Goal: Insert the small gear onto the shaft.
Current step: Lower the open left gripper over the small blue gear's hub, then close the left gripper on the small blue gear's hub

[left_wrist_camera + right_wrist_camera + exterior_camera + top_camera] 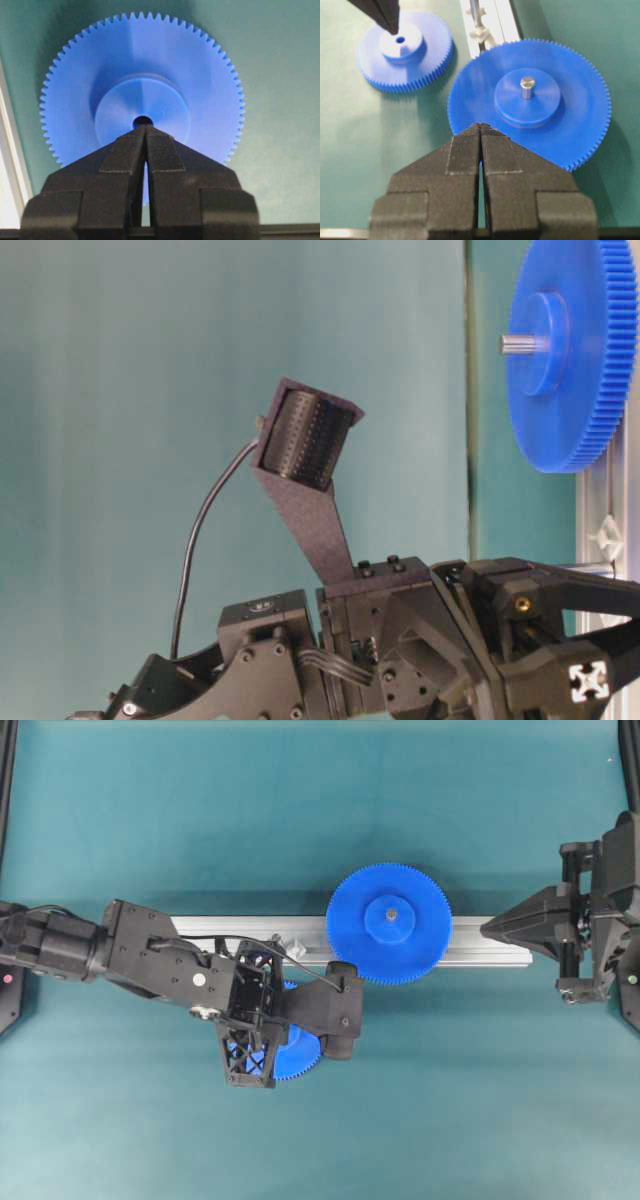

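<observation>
Fingers (125, 160) of the left gripper (145, 131) are pressing together, empty, over the small gear (200, 85) lying flat, hub facing up.

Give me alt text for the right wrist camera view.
A shut black right hand points at a large blue gear with a grey pin at its hub. Behind, the left hand's tip hovers at the small gear by a rail.

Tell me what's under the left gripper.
The small gear lies flat on the teal mat beneath the shut left gripper, whose tip is over the hub hole. The fingers cover the gear's near edge.
</observation>
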Action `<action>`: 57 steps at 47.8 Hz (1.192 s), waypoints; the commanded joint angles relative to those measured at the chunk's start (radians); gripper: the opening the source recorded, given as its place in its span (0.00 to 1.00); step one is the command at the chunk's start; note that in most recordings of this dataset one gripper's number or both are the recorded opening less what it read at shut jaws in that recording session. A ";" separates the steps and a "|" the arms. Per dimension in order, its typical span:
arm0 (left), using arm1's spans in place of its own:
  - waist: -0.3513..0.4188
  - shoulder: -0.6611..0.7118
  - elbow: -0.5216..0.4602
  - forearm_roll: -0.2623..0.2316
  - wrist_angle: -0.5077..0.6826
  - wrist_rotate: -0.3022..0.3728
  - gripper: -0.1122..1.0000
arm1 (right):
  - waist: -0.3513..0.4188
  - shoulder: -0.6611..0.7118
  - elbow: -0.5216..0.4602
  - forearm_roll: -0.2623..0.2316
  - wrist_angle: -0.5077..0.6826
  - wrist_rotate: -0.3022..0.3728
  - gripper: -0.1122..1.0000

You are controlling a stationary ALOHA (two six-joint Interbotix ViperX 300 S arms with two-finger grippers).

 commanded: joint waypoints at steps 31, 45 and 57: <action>-0.005 -0.049 0.014 0.002 -0.058 -0.011 0.94 | -0.002 -0.003 -0.005 0.002 -0.015 0.014 0.10; -0.005 -0.037 0.009 0.003 -0.057 -0.014 0.94 | -0.002 -0.006 -0.002 0.002 -0.017 0.021 0.10; -0.005 -0.023 0.005 0.003 -0.060 -0.012 0.94 | -0.002 -0.012 0.012 0.002 -0.026 0.041 0.10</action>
